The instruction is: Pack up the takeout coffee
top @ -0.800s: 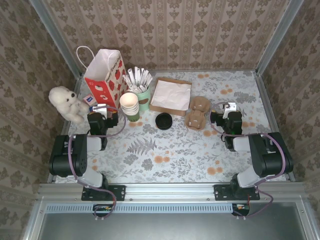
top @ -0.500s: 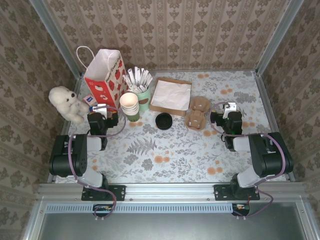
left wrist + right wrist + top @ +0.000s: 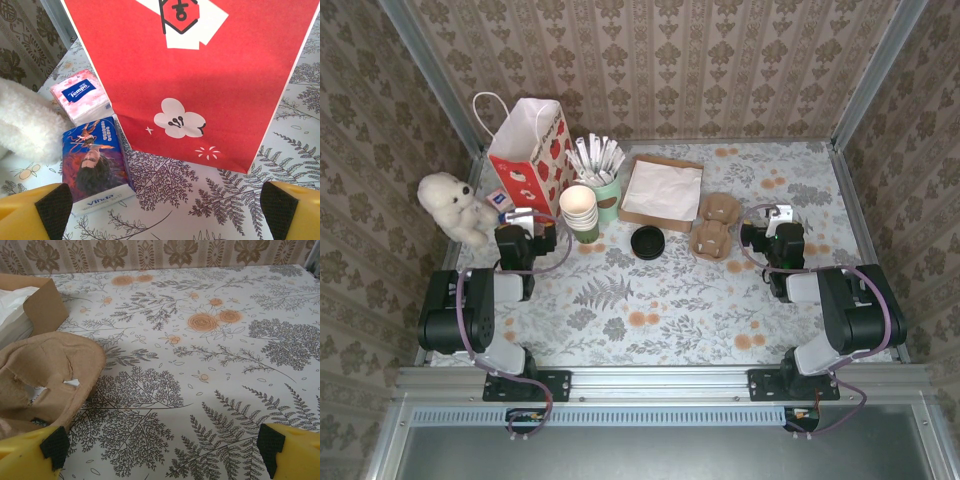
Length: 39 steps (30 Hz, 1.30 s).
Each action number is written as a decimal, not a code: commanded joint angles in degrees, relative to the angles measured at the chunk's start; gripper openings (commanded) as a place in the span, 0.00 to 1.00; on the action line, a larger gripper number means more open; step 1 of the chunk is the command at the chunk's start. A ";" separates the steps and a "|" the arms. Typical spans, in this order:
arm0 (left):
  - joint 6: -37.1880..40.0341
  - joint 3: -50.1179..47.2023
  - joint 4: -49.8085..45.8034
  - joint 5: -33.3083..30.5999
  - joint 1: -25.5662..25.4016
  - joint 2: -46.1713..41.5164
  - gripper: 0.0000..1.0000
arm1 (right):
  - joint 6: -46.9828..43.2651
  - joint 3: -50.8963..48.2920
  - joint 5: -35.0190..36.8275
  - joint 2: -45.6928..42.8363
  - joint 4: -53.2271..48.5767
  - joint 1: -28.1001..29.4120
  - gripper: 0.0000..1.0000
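Your left claw (image 3: 165, 205) is sitting spread wide and gripping nothing near the tabletop's (image 3: 660, 310) left edge. It is facing the red bag (image 3: 200, 75), with two tissue packs (image 3: 95, 165) lying just beside that bag. Your right claw (image 3: 162, 445) is likewise gaping empty near the right edge, with the carrier (image 3: 45, 370) lying to its left. The black cup lids are lying about mid-tabletop, between the cup stack (image 3: 580, 210) and the carrier, well apart from both claws.

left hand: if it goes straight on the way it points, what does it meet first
Probably the red paper bag, standing straight ahead of the open left hand; depth is uncertain.
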 commanded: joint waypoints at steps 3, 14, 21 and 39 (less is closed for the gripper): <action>0.68 -0.40 1.96 0.01 -0.02 -0.47 1.00 | -0.68 0.84 -1.02 -0.33 -0.02 -0.24 1.00; -4.99 3.25 -21.04 -21.54 -0.52 -21.56 1.00 | 2.54 9.88 3.04 -21.74 -33.95 -0.27 1.00; -38.66 19.51 -65.15 -27.28 -0.61 -33.31 1.00 | 15.18 15.06 -0.98 -35.80 -50.93 -0.18 1.00; -35.53 52.13 -100.98 5.84 -12.73 -13.69 0.88 | 36.20 23.69 -6.58 -36.14 -64.14 -0.18 1.00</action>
